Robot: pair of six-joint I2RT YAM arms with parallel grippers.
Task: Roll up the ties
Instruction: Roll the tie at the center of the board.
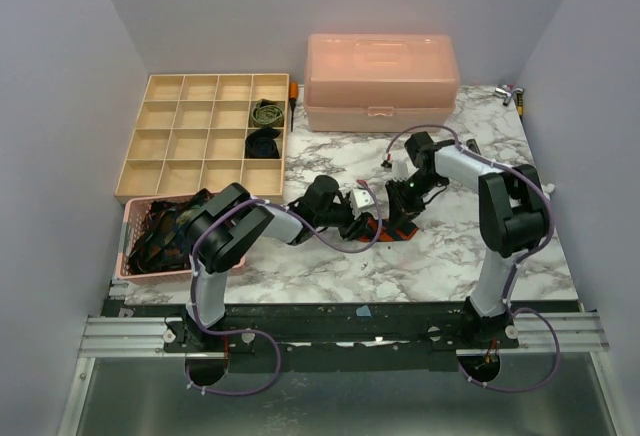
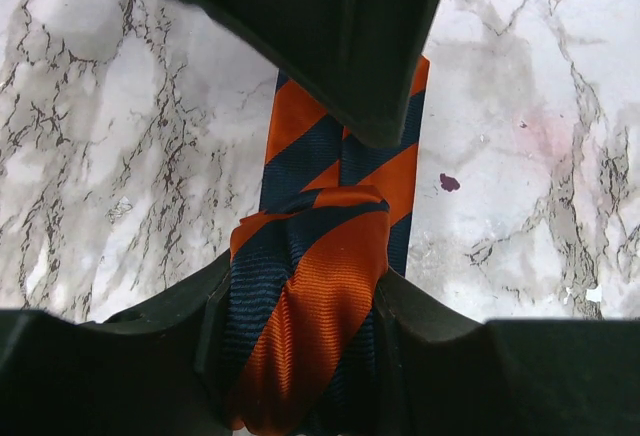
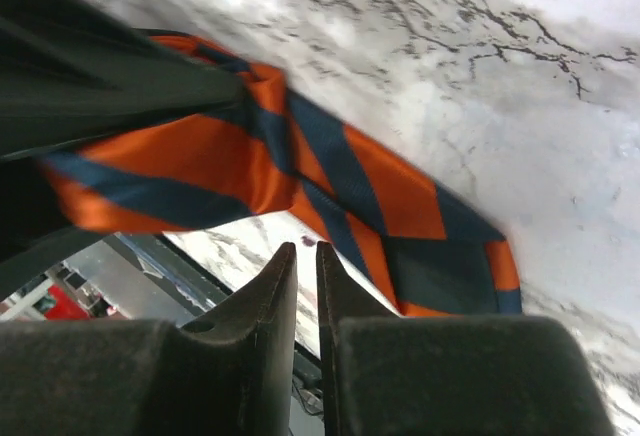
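Observation:
An orange-and-navy striped tie (image 2: 312,286) is partly rolled, and its loose tail lies flat on the marble table (image 2: 100,156) beyond the roll. My left gripper (image 2: 305,311) is shut on the roll, one finger on each side. In the top view the tie (image 1: 388,228) sits mid-table between the left gripper (image 1: 362,218) and the right gripper (image 1: 405,196). In the right wrist view the right gripper (image 3: 306,251) hovers just off the tie (image 3: 400,196), its jaws a narrow slit apart with nothing between them. Its dark body (image 2: 350,46) hangs over the tail.
A tan compartment tray (image 1: 165,136) at the back left holds rolled ties (image 1: 265,113) in two cells. A pink basket (image 1: 128,246) with several dark ties stands by the left arm. A pink lidded box (image 1: 380,81) is at the back, and a small tool (image 1: 512,94) at the back right.

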